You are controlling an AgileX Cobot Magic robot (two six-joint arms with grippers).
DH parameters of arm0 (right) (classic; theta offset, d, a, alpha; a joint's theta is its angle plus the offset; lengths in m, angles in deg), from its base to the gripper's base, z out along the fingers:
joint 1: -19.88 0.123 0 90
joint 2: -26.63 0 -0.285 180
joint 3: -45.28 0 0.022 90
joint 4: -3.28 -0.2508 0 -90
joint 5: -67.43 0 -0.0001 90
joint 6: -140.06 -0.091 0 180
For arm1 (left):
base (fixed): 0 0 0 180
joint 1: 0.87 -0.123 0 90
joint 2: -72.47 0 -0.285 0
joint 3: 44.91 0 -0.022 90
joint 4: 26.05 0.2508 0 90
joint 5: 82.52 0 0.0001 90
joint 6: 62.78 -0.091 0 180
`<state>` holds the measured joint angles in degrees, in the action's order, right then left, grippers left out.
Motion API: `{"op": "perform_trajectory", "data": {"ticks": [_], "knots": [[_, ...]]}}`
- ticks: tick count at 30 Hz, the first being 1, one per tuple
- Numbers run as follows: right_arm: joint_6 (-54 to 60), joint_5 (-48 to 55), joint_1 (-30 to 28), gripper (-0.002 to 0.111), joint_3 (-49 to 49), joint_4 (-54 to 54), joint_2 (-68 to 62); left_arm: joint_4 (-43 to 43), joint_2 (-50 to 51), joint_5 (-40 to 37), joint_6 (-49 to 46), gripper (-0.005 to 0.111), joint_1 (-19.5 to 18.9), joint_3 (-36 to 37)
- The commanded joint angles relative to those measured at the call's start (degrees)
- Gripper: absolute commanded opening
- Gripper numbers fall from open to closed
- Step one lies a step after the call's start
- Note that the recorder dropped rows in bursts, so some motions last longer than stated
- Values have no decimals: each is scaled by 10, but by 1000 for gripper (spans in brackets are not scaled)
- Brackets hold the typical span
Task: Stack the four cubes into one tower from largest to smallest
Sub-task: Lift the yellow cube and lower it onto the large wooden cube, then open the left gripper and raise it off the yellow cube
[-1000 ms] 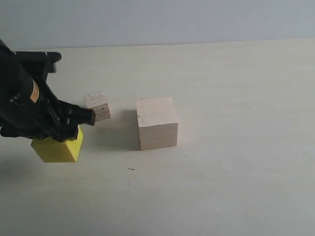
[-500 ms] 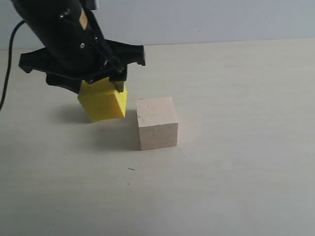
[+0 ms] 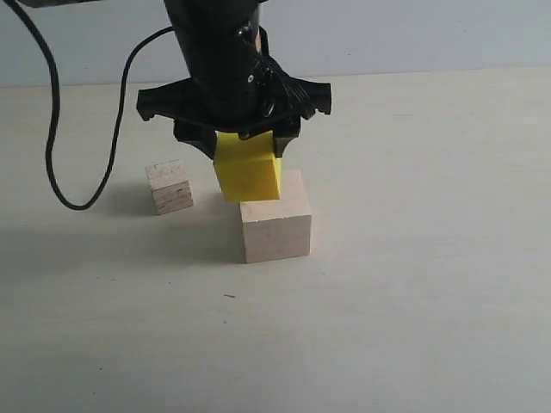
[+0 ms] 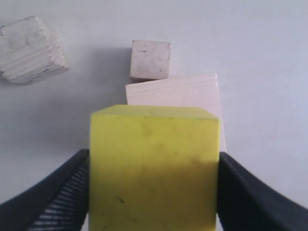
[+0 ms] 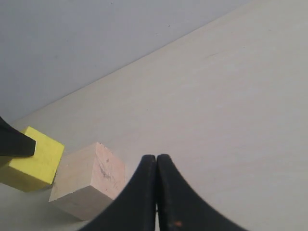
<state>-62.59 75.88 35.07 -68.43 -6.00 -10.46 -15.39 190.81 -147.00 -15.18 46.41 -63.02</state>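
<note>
My left gripper [image 3: 248, 146] is shut on the bright yellow cube [image 3: 248, 175], gripping its two sides [image 4: 154, 168]. The cube hangs slightly tilted over the back left part of the largest pale wood cube [image 3: 275, 222], which stands on the table. I cannot tell whether the two touch. The layered plywood cube [image 3: 170, 187] stands to the left. In the left wrist view the smallest tan cube [image 4: 150, 59] lies just beyond the pale cube [image 4: 192, 91], with the plywood cube [image 4: 31, 49] off to one side. My right gripper [image 5: 157, 161] is shut and empty.
A black cable [image 3: 52, 155] loops down from the left arm over the table's left side. The pale table [image 3: 413, 284] meets a grey wall at the back. The right arm is outside the exterior view.
My left gripper has lifted the yellow cube from the table's left side and carried it right, over the pale cube. The plywood cube is uncovered again. The right gripper has not changed.
</note>
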Motion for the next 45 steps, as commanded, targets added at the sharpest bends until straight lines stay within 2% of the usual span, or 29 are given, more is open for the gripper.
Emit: {"op": "perform_trajectory", "data": {"ticks": [1, 19, 36, 38, 40, 42, 44, 45], "knots": [[0, 0, 1, 0, -4, 2, -1, -17, 19, 1, 8, 0, 2, -27], [0, 13, 1, 0, -4, 2, -1, -12, 63, 8, 55, 0, 2, -33], [1, 13, 1, 0, -4, -12, -1, -8, 64, 22, 70, 0, 2, -34], [1, 13, 1, 0, -4, -12, -1, -7, 64, 25, 70, 7, 2, -34], [1, 13, 1, 0, -4, -12, -1, -7, 64, 30, 70, 26, 2, -34], [1, 13, 1, 0, -4, -12, -1, -7, 64, 30, 69, 59, 2, -34], [1, 13, 1, 0, -4, -12, -1, -7, 64, 30, 69, 76, 2, -34], [1, 13, 1, 0, -4, -12, -1, -7, 64, 30, 69, 78, 2, -34]]}}
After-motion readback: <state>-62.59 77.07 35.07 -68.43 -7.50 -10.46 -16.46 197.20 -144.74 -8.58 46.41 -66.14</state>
